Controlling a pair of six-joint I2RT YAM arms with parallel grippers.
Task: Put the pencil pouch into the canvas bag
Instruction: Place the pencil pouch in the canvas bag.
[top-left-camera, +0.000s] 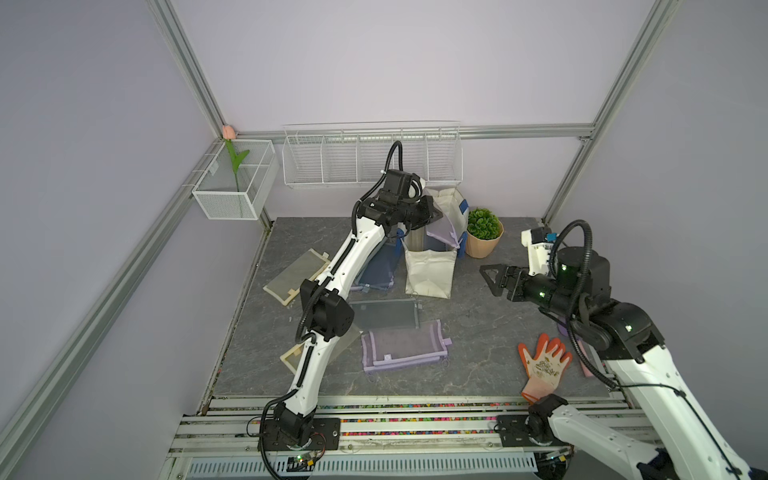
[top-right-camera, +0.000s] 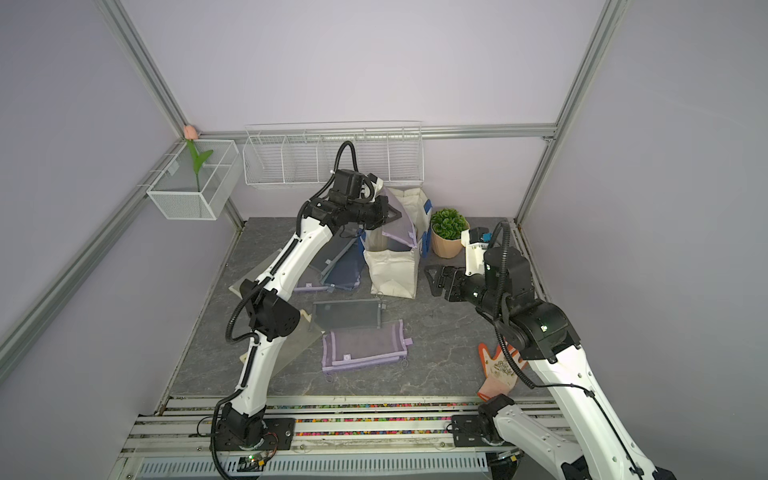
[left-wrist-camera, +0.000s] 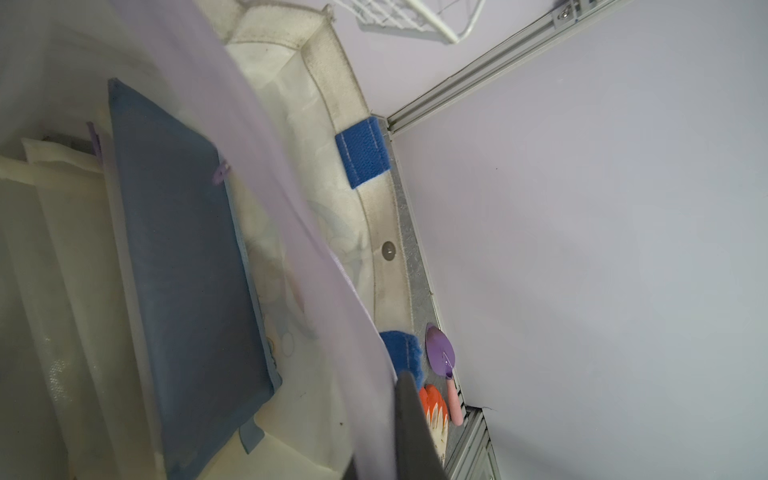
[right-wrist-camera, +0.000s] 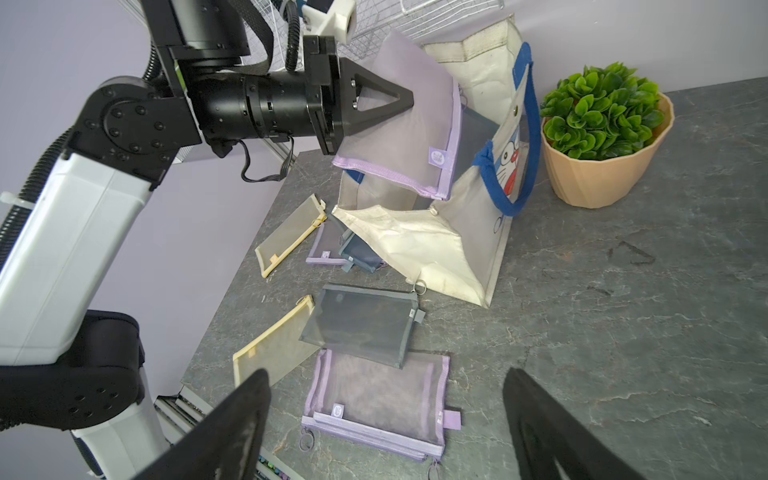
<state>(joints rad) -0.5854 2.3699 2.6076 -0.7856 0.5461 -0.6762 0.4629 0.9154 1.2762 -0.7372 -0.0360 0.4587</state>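
The off-white canvas bag (top-left-camera: 430, 274) (top-right-camera: 395, 274) (right-wrist-camera: 419, 245) with blue handles stands open at the back of the table. My left gripper (top-left-camera: 434, 214) (top-right-camera: 395, 216) (right-wrist-camera: 409, 99) is shut on a lilac mesh pencil pouch (top-left-camera: 444, 232) (top-right-camera: 399, 226) (right-wrist-camera: 403, 137). The pouch hangs tilted, its lower edge at the bag's mouth. In the left wrist view the pouch (left-wrist-camera: 291, 208) veils the bag's rim (left-wrist-camera: 332, 70), and a blue-grey pouch (left-wrist-camera: 178, 249) lies inside. My right gripper (top-left-camera: 490, 280) (top-right-camera: 432, 280) (right-wrist-camera: 382, 374) stands open and empty, right of the bag.
Several more mesh pouches lie on the table: grey (top-left-camera: 384, 313), lilac (top-left-camera: 403, 349), yellow (top-left-camera: 297, 276). A peach plant pot (top-left-camera: 482, 232) stands right of the bag. An orange glove (top-left-camera: 544, 365) lies at front right. Wire baskets (top-left-camera: 370, 158) hang on the back wall.
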